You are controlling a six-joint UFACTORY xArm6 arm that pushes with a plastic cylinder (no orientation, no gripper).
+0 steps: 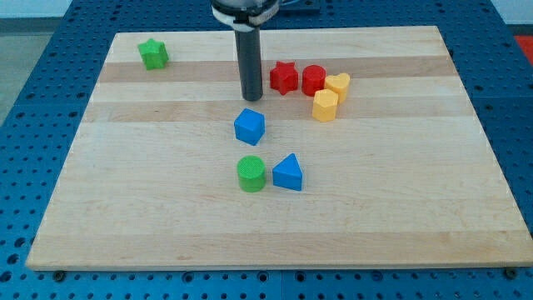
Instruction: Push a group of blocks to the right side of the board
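Note:
My tip [251, 97] rests on the wooden board [166, 217], just left of a red star block [283, 77] and above a blue cube [249, 126]. Right of the star sit a red cylinder [313, 80], a yellow heart block [337, 84] and a yellow hexagonal block [325, 105], packed close together. Lower down, a green cylinder [251, 173] stands beside a blue triangular block [288, 172]. A green star block [153, 53] lies alone at the view's top left.
The board sits on a blue perforated table [33, 83]. The rod's white mount [244, 10] hangs at the view's top centre.

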